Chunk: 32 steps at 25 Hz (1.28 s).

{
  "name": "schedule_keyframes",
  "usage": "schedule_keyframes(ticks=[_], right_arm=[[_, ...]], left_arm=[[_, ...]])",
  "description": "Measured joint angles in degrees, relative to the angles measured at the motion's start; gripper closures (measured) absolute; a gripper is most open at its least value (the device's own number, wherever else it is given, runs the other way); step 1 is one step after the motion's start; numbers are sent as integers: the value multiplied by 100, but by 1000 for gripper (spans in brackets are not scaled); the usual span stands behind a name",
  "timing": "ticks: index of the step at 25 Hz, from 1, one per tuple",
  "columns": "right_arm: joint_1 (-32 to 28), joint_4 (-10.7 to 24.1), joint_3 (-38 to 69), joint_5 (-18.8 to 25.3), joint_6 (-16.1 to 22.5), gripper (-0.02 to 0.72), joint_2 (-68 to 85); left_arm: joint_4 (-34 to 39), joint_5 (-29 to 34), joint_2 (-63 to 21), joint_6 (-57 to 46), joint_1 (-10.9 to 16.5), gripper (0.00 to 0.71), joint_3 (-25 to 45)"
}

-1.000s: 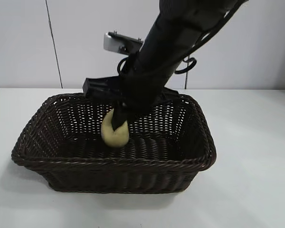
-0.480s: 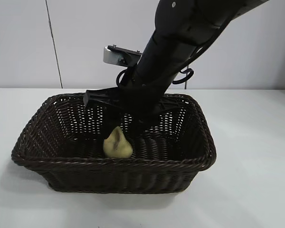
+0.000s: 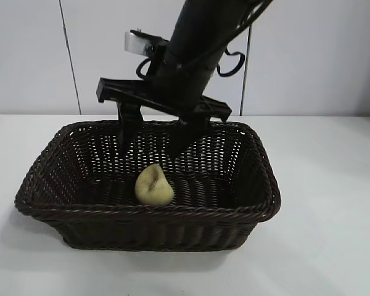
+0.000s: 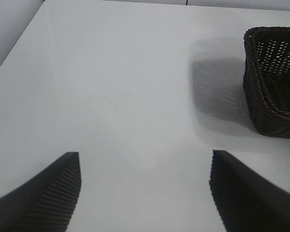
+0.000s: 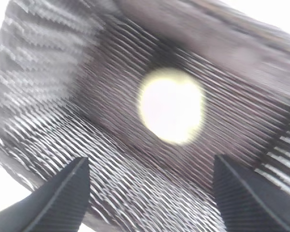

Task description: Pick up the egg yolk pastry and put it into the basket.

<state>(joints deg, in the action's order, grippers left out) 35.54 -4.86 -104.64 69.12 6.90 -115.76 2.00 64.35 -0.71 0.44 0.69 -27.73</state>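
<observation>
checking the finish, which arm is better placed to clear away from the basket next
Right: its open right gripper hangs over the dark brown wicker basket holding the pale yellow pastry. The open left gripper is parked over bare table.

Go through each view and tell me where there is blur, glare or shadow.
Right wrist view: motion-smeared weave, the pastry blown out to a white glow. Exterior view: sharp, evenly lit, a soft shadow beside the basket. Left wrist view: sharp, with the basket's shadow on the table.
</observation>
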Motion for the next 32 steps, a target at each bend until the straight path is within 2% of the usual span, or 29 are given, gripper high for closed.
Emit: schedule_keyframes(ticks=[2,7,11,26,32], right_arm=[[0,181,-54,60,81,185,6],[-5,340,-60,128,125,185,6],[-204,656,-65,142,139,185,6],[-2695,1172,-65,147,144,185,6],[-3234,1187,-65,147,144,185,6]], left_arm=[[0,0,0,0,0,168,0],[0,0,0,0,0,168,0],[0,0,0,0,0,168,0],[0,0,0,0,0,168,0],[0,0,0,0,0,168,0]])
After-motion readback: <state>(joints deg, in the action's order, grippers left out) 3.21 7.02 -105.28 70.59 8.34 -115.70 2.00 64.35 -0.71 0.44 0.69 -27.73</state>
